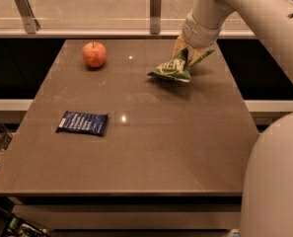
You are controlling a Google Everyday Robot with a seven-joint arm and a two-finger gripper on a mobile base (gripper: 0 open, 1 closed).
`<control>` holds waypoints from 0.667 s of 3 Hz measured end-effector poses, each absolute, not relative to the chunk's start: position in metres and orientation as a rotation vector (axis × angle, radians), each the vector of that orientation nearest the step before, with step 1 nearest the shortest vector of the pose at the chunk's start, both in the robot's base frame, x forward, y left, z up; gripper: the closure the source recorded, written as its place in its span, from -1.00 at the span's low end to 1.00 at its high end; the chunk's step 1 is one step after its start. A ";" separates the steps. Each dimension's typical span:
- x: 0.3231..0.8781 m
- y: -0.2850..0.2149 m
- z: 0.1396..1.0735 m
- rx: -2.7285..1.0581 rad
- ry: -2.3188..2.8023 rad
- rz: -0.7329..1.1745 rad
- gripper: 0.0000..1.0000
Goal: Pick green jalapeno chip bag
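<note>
Right of the red apple (94, 54), the gripper (189, 53) pinches the green jalapeno chip bag (171, 69) by its upper end. The bag's long axis slants down-left toward the apple.

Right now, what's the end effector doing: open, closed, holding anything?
End effector: closed on the green jalapeno chip bag, at the far right of the table.

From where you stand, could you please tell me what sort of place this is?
Probably an office break area: a brown counter holds an apple, a blue packet and a green chip bag, pinched by the gripper at the far right; glass panels behind.
</note>
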State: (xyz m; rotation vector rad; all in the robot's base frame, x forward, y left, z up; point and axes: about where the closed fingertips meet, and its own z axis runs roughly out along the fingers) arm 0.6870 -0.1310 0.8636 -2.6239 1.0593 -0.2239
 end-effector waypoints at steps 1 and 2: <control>0.681 -0.127 0.874 -2.632 1.058 -0.259 1.00; 0.672 -0.127 0.888 -2.633 1.070 -0.299 1.00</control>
